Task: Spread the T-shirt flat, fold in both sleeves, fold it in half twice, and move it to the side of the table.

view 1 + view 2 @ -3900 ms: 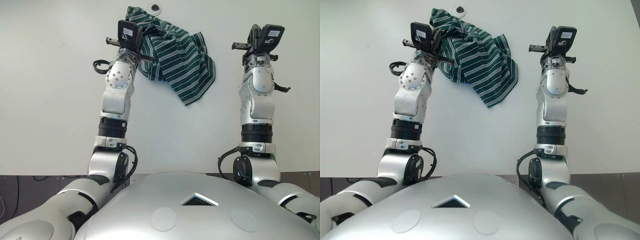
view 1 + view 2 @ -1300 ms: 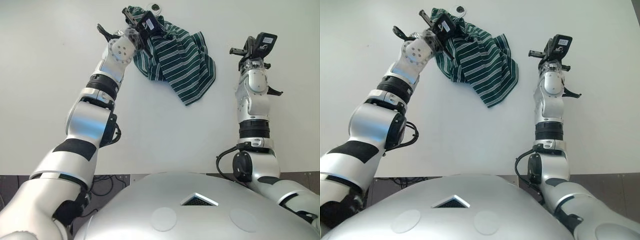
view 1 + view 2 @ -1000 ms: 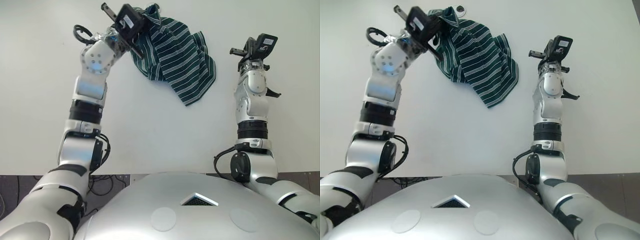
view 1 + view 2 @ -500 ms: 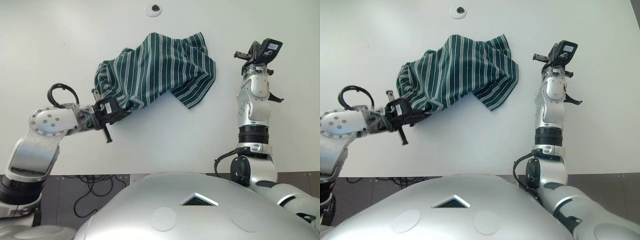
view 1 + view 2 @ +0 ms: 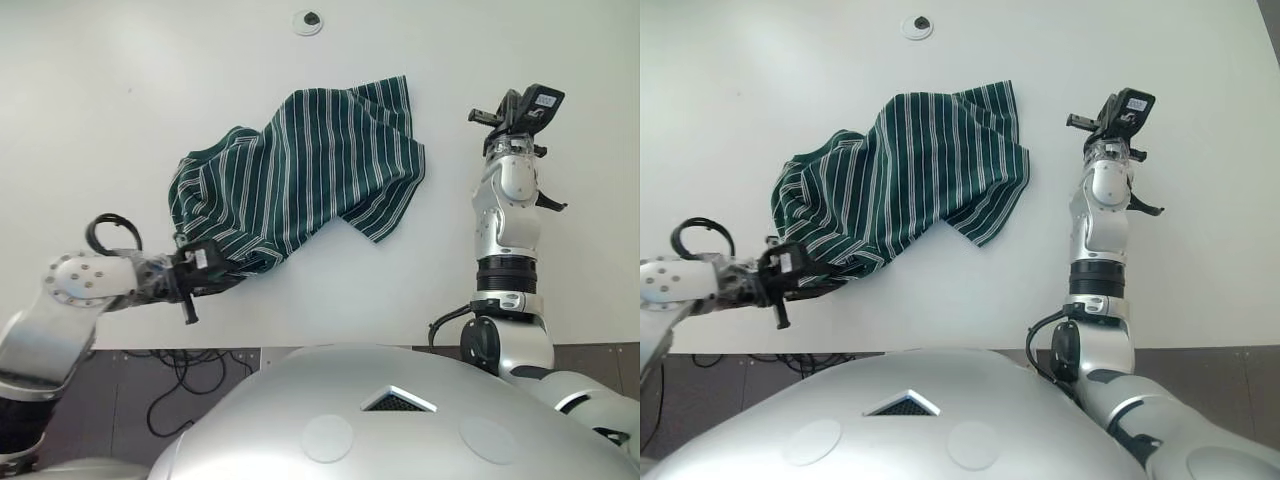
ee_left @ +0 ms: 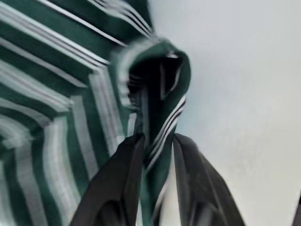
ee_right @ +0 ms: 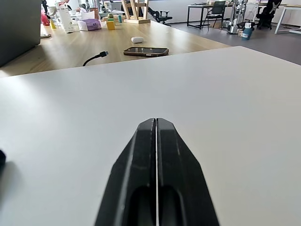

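The left gripper [image 6: 155, 140] is slightly open around a bunched fold of the green T-shirt [image 5: 310, 160] with thin white stripes. Its two dark fingers [image 6: 120, 183] stand narrow, with cloth lying loose between them and a loop of fabric rising just past the tips. This gripper sits low over the near edge of the white table [image 5: 100, 110] on the robot's left. From there the shirt runs forward and off to its right in a loose, crumpled sheet that is not spread flat, with one rounded lobe folded over near the gripper and a pointed corner hanging toward the robot on the far side of the heap. Whether the loose edge is lifted clear of the tabletop cannot be told. The right gripper [image 7: 155, 123] is held above the table, well apart from the left one, its fingers pressed together with no gap and nothing between them — the shirt's nearest edge lies to its left, near but not touching. Far beyond the shirt from the left gripper, a small round disc [image 5: 308, 20] is set into the table. Past the right gripper's tips stands a wooden desk [image 7: 117, 40] bearing a phone [image 7: 146, 51] and a cable [image 7: 95, 58].
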Controlling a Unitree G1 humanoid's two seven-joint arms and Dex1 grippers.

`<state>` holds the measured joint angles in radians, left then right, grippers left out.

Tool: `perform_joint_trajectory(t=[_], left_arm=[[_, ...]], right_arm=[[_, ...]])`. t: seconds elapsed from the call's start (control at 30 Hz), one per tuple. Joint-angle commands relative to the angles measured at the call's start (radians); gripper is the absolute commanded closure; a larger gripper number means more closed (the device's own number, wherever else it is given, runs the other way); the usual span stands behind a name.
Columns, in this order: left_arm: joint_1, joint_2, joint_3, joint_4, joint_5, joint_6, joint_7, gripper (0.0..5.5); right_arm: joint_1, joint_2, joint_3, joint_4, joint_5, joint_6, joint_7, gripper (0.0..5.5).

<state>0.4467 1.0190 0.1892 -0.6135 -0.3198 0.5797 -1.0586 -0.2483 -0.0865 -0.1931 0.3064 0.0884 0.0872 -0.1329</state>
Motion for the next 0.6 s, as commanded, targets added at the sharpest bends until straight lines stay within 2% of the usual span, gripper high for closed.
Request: perform_joint_trajectory(t=[0.03, 0.1, 0.13, 0.27, 0.33, 0.43, 0.6], left_arm=[[-0.112, -0.012, 0.179, 0.074, -0.166, 0.064, -0.032, 4.49], [-0.230, -0.041, 0.166, 0.182, -0.196, 0.144, 0.041, 4.23], [-0.288, -0.066, 0.122, 0.247, -0.169, 0.172, 0.100, 4.01], [-0.419, -0.167, -0.023, 0.425, -0.083, 0.230, 0.255, 3.98], [-0.464, -0.211, -0.057, 0.518, -0.043, 0.211, 0.313, 3.71], [-0.517, -0.251, -0.069, 0.665, 0.012, 0.160, 0.380, 3.31], [-0.544, -0.277, -0.072, 0.763, 0.038, 0.111, 0.392, 3.31]], right_arm=[[0.004, 0.011, 0.000, -0.004, 0.000, 0.010, -0.002, 5.50], [0.003, 0.015, 0.003, -0.002, -0.001, 0.011, -0.004, 5.50], [0.000, 0.016, 0.005, 0.001, -0.001, 0.011, -0.004, 5.50], [-0.015, 0.015, 0.013, 0.017, -0.001, 0.013, 0.003, 5.50], [-0.021, 0.012, 0.017, 0.022, -0.001, 0.014, 0.007, 5.50], [-0.027, 0.007, 0.020, 0.026, -0.001, 0.017, 0.012, 5.50], [-0.031, 0.009, 0.024, 0.030, -0.003, 0.019, 0.016, 5.50]])
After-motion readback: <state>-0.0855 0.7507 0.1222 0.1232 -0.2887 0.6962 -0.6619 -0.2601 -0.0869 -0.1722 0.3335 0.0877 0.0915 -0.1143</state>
